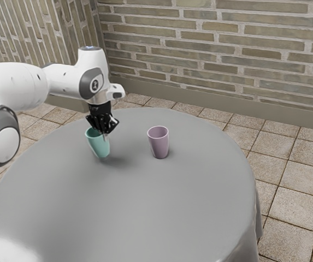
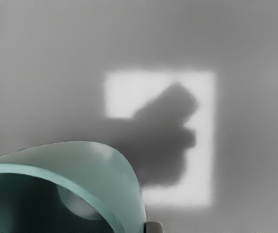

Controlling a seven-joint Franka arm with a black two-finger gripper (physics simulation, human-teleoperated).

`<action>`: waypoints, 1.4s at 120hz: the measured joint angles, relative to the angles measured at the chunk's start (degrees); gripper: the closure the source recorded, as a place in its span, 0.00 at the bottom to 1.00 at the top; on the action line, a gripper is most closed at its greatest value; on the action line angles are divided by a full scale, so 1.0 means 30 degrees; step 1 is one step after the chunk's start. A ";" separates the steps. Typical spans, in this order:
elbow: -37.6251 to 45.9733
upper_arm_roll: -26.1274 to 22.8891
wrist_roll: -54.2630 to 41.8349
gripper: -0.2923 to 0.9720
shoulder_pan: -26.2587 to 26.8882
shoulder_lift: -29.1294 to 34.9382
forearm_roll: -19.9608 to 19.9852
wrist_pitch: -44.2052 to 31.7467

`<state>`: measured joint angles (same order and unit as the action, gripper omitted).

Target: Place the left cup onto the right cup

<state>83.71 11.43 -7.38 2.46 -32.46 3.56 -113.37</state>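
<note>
Left of centre in the exterior view, the black gripper (image 1: 102,129) points down from the white arm (image 1: 58,82) and is clamped on the rim of the teal cup (image 1: 98,145). One finger appears to sit inside the mouth and the other against the outer wall. The teal cup hangs mouth-up and slightly tilted, with its base swung a little toward the frame's right. A soft shadow lies on the grey table (image 1: 145,218) just beside the base. The cup therefore reads as barely clear of the surface, though light contact cannot be ruled out.

At the centre of the frame, the purple cup (image 1: 158,142) stands upright with its mouth open. It lies to the right of the teal cup at about the same height in the picture, with bare tabletop between them.

In the wrist view, the teal cup's rim (image 2: 80,165) curves close under the hand. The hand's shadow (image 2: 163,141) falls across a bright patch (image 2: 202,97) on the table.

The governing relation is as follows:
- The target lies from the hand toward the exterior view's right.
- The purple cup's axis is vertical, while the held cup's axis leans.

The coming move probably calls for a lift until the base clears the purple rim, then a sideways transfer. The two axes need aligning before the descent. A rim grip may let the cup pivot.
</note>
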 joint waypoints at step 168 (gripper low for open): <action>-0.6929 -0.2773 0.0077 0.85 0.1380 -0.0350 -0.1358 0.4226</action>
<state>62.92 3.11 -7.15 6.60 -33.51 -0.51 -100.69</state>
